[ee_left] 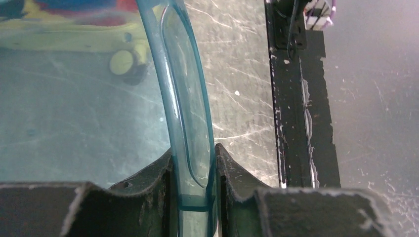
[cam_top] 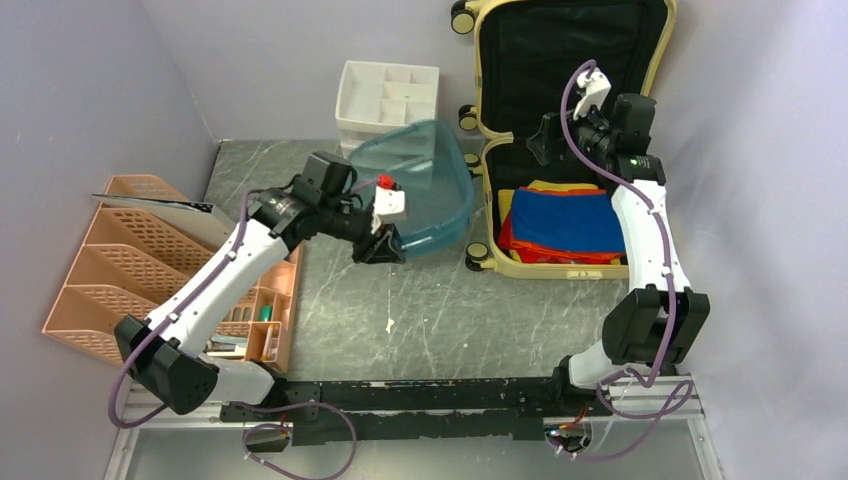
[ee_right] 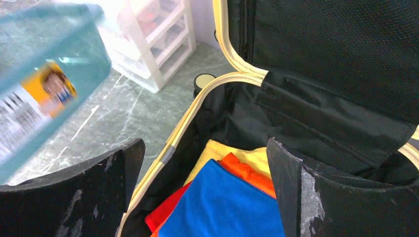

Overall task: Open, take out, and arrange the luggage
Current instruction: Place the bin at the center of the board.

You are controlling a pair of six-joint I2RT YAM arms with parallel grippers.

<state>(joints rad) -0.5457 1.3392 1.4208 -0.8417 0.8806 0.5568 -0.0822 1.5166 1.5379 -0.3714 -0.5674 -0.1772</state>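
Nearest the lens, a black rail [cam_top: 420, 395] carries both arm bases at the near edge of the grey marbled table [cam_top: 430, 310]. At the far right of the table the luggage [cam_top: 560, 60] lies open. Its lid stands up against the back wall with the black lining showing, and its lower half lies flat on the table. On the left sits a peach file organizer [cam_top: 120, 260]. A teal tray [cam_top: 425, 190] is tilted between the luggage and the white drawer unit [cam_top: 385, 95] behind it. Folded clothes [cam_top: 565, 220] fill the lower shell, blue on top of red, orange and yellow. The left gripper [ee_left: 193, 168] pinches the tray's rim between its jaws. The right gripper [ee_right: 205, 153] hangs over the luggage near its hinge, jaws spread wide with nothing between them.
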